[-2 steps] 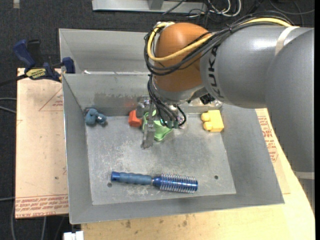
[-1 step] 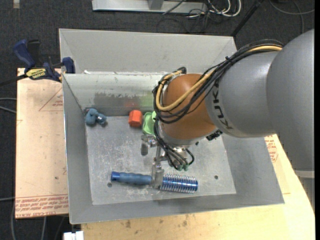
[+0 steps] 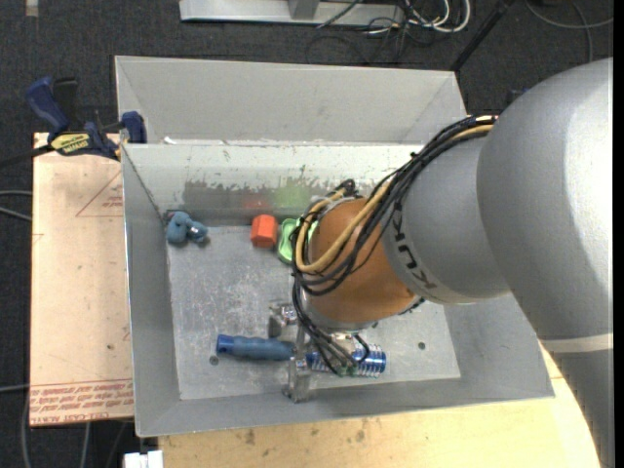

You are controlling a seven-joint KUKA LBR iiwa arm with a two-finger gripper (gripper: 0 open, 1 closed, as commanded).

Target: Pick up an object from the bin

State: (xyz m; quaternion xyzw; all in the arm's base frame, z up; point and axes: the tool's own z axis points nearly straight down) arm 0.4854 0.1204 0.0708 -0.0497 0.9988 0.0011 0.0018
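My gripper (image 3: pixel 291 353) is low over the bin's front, under the orange wrist cover. Its two metal fingers (image 3: pixel 297 386) stand apart, one on each side of the right end of a long blue handle-shaped tool (image 3: pixel 249 347) that lies flat near the front wall. The gripper is open around that end, and the tool still rests on the floor. Just right of the gripper lies a small blue-and-silver ribbed thing (image 3: pixel 368 362), partly under the cables.
A small blue figure (image 3: pixel 183 229) sits at the back left corner. An orange block (image 3: pixel 263 230) and a green thing (image 3: pixel 288 240), half hidden by the wrist cover, lie by the back wall. The arm hides the back of the bin's right half.
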